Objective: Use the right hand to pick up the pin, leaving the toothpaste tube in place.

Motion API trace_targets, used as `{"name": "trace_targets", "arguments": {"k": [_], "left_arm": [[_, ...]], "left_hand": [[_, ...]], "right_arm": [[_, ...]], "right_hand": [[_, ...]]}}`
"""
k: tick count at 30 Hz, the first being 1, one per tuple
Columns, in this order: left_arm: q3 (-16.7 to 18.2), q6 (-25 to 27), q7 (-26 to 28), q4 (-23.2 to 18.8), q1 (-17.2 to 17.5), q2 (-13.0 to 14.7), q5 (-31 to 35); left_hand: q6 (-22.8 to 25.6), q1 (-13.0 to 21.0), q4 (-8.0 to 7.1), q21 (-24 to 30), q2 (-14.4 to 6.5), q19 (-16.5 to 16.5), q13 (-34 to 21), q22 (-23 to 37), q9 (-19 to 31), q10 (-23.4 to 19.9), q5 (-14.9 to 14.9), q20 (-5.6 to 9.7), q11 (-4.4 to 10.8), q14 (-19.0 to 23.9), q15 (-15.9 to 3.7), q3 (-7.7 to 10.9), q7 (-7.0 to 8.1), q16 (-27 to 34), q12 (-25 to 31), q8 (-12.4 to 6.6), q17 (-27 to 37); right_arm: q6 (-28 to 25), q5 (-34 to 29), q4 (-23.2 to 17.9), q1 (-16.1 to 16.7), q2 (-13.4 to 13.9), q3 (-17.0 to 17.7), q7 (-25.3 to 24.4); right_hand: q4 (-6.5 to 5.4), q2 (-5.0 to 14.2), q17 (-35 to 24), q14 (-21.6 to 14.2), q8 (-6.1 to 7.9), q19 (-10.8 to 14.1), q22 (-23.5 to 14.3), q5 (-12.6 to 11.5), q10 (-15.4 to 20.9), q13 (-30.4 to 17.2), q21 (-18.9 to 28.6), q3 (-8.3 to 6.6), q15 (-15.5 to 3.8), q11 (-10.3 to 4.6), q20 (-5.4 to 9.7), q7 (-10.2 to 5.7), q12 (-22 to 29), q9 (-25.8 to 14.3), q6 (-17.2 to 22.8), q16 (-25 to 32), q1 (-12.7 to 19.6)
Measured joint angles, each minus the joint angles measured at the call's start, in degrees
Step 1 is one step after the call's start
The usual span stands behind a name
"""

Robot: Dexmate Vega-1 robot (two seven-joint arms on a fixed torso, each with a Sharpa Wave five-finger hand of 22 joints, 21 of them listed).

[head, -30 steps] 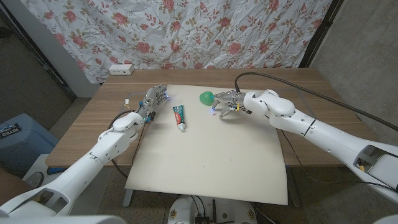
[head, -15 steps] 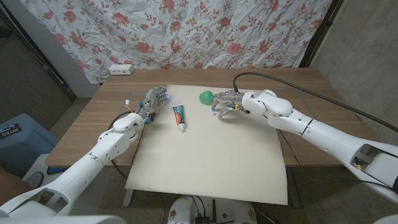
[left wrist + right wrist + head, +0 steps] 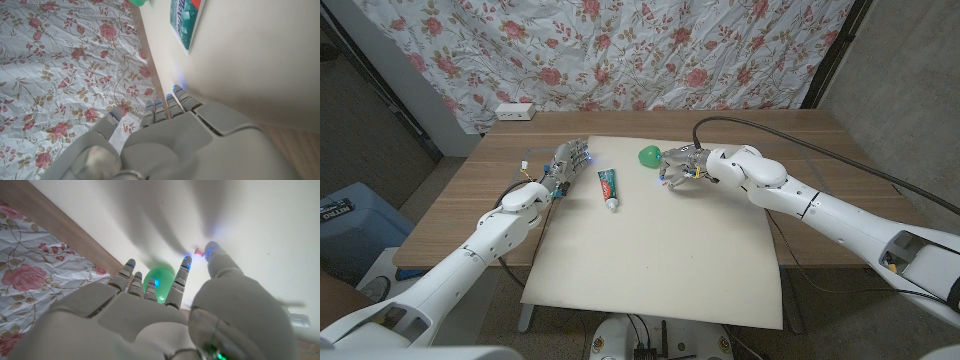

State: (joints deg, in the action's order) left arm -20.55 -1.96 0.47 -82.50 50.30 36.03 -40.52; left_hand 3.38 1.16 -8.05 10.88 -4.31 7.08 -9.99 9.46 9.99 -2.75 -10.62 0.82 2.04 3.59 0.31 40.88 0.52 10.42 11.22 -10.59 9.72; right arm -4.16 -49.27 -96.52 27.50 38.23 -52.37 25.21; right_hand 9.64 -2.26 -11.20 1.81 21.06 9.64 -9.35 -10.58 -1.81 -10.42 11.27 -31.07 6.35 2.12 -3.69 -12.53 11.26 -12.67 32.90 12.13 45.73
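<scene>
A: Desk (image 3: 740,125) and cream mat (image 3: 660,250) are seen unchanged from a second ago; what has been moved?

B: Only the right hand (image 3: 682,168), which has been shifted slightly leftward across the mat, just beside the green ball (image 3: 649,156).

A: And its fingers (image 3: 182,280)?

B: They are spread apart and nothing is held. In the right wrist view the pin (image 3: 199,253), pink-headed, is seen lying on the mat just off one fingertip.

A: So the grasp is not yet made?

B: It is judged imminent; a fine pinch is needed.

A: The rest?

B: The toothpaste tube (image 3: 608,187) is left untouched at the mat's back left, and the left hand (image 3: 565,163) is kept open at the mat's edge.
</scene>
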Motion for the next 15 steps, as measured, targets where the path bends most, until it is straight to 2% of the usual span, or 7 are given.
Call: {"name": "trace_targets", "arguments": {"k": [2,9,12,15], "left_arm": [[0.0,0.01,-0.04,0.0,0.0,0.03,-0.01],[0.0,0.2,-0.06,-0.08,0.0,0.2,-0.02],[0.0,0.34,-0.05,-0.24,0.03,0.27,-0.05],[0.0,0.39,-0.03,-0.33,0.1,0.33,-0.07]], "left_hand": [[0.0,0.0,0.0,0.0,0.0,0.0,0.0,0.0,0.0,0.0,0.0,0.0,0.0,0.0,0.0,0.0,0.0,0.0,0.0,0.0,0.0],[0.0,0.0,0.24,0.0,0.0,0.0,0.0,0.0,0.0,0.0,0.0,0.0,0.0,0.0,0.0,0.24,0.0,0.0,0.01,0.0,0.0],[0.0,0.0,0.24,0.0,0.0,0.0,0.0,0.0,0.0,0.0,0.0,0.0,0.0,0.0,0.0,0.24,0.0,0.0,0.02,0.0,0.0],[0.0,0.0,0.24,0.0,0.0,0.0,0.0,0.0,0.0,0.0,0.0,0.0,0.0,0.0,0.0,0.24,0.0,0.0,0.02,0.0,0.0]], "right_arm": [[-0.14,-0.06,0.12,0.05,-0.08,-0.07,-0.26],[-0.52,-0.36,0.43,0.38,-0.2,-0.27,-1.58],[-0.66,-0.52,0.49,0.6,-0.2,-0.34,-2.18],[-0.81,-0.73,0.52,0.72,-0.21,-0.38,-2.86]], "right_hand": [[0.0,-0.58,0.0,-0.21,0.15,0.19,0.0,0.0,0.18,0.0,0.0,0.32,-0.21,-0.18,-0.2,-0.07,0.0,0.0,0.57,0.45,0.58],[0.07,-0.58,-0.14,-1.43,1.02,1.24,-0.08,0.21,1.33,0.0,0.0,0.55,-0.62,-0.26,0.43,-0.07,0.0,-0.04,2.77,0.45,0.58],[0.07,-0.58,-0.14,-1.63,1.45,1.83,-0.14,0.21,2.15,0.0,0.0,0.55,-0.83,-0.67,0.21,-0.11,0.0,-0.27,3.82,0.45,0.58],[0.08,-0.39,-0.14,-2.02,2.11,2.23,-0.14,0.21,2.55,0.0,0.0,1.03,-1.22,-0.7,0.61,-0.02,0.0,-0.26,4.66,0.86,0.8]]}}
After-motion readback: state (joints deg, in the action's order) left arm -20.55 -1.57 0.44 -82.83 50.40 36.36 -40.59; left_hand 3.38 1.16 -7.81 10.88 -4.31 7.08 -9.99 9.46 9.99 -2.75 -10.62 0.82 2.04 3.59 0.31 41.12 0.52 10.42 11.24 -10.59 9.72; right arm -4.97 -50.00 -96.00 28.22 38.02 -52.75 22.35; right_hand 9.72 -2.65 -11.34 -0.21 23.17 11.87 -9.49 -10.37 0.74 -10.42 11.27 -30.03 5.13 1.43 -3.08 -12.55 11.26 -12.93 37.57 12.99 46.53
